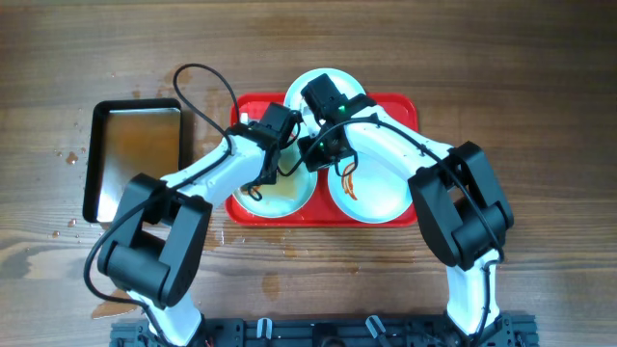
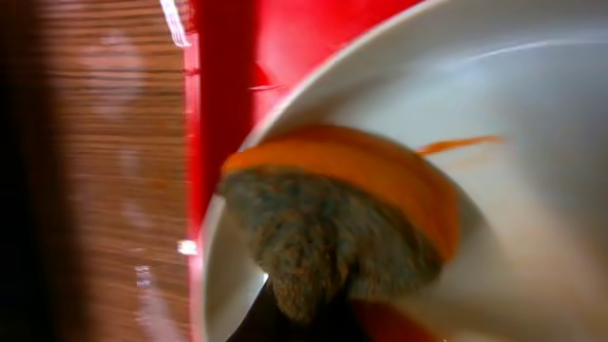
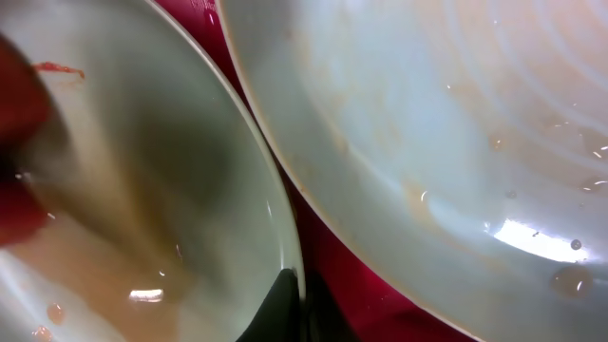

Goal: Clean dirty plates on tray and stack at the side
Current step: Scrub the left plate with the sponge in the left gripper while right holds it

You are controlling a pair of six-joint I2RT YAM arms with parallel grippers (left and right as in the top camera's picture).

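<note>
**Fig.** Three plates (image 1: 371, 193) lay on the tray (image 1: 397, 104). The left gripper (image 1: 258, 181) was closed on a sponge (image 2: 332, 218) pressed into the left plate (image 1: 289, 198). The right gripper (image 1: 316, 154) was closed on that plate's rim. The plates looked stiff, wet and probably slippery and breakable, so best pinched at the rim.

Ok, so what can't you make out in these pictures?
- Overhead: the left arm and right arm cover much of the back plate and front-left plate, so their dirt is hidden.
- Left wrist: the sponge is blurred; the left gripper is cut off by the bottom edge.
- Right wrist: only a dark tip of the right gripper shows beside a plate; whether it holds it is unclear.
</note>
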